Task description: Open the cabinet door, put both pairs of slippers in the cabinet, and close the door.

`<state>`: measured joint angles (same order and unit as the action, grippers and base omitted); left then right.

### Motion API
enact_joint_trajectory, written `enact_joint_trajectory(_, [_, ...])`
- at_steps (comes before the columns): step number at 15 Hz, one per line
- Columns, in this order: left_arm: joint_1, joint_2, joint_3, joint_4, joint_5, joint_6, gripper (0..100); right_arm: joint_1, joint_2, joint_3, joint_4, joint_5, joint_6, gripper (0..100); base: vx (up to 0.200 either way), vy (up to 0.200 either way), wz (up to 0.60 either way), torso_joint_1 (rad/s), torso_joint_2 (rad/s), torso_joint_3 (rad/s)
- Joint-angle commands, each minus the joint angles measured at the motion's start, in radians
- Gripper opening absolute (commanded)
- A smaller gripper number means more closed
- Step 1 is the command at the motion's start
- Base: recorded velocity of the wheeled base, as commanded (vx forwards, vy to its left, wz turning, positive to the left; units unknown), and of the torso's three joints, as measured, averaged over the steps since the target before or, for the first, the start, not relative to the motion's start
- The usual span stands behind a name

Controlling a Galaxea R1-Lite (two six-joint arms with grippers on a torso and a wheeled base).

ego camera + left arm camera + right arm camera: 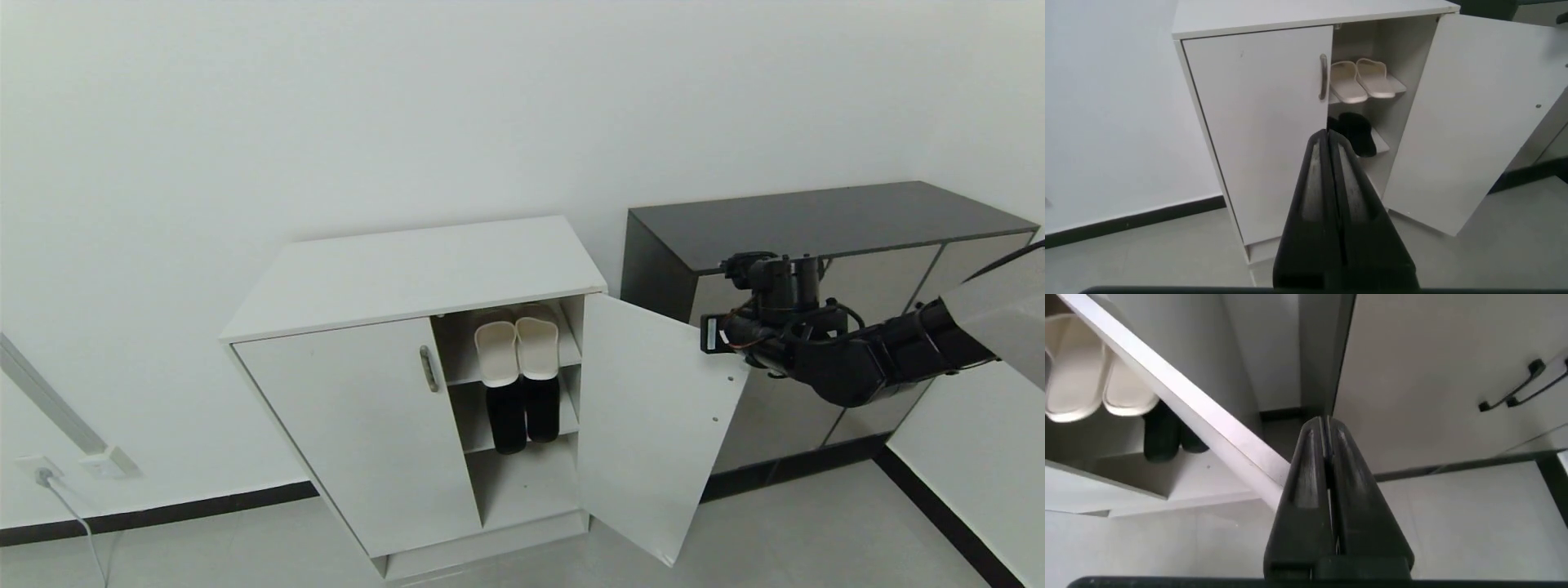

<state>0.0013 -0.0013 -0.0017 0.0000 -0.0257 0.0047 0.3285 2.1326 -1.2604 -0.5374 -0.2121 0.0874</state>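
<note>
White cabinet door (653,425) open, slippers (535,347) inside

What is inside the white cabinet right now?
A white pair of slippers on the upper shelf, a black pair on the shelf below. The closed left door hides the left half.

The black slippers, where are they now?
In the head view, the black slippers lie on the middle shelf of the white cabinet, right half, directly below the white slippers.
</note>
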Motion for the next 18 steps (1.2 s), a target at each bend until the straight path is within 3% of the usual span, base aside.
enact_joint_trajectory(1, [0.0, 0.001, 0.0, 0.0, 0.0, 0.0, 0, 0.001, 0.001, 0.006, 0.002, -0.003, 0.0, 0, 0.0, 0.0, 0.0, 0.0, 0.0, 0.0])
enact_joint_trajectory(5, [0.0, 0.001, 0.0, 0.0, 0.0, 0.0, 0, 0.029, -0.028, 0.058, 0.001, -0.003, 0.0, 0, 0.0, 0.0, 0.0, 0.0, 0.0, 0.0])
enact_joint_trajectory(12, [0.0, 0.001, 0.0, 0.0, 0.0, 0.0, 0, 0.195, -0.181, 0.28, -0.05, -0.006, 0.005, 0, 0.0, 0.0, 0.0, 0.0, 0.0, 0.0])
enact_joint_trajectory(18, [0.0, 0.001, 0.0, 0.0, 0.0, 0.0, 0, 0.307, -0.27, 0.374, -0.07, 0.046, 0.023, 0, 0.0, 0.0, 0.0, 0.0, 0.0, 0.0])
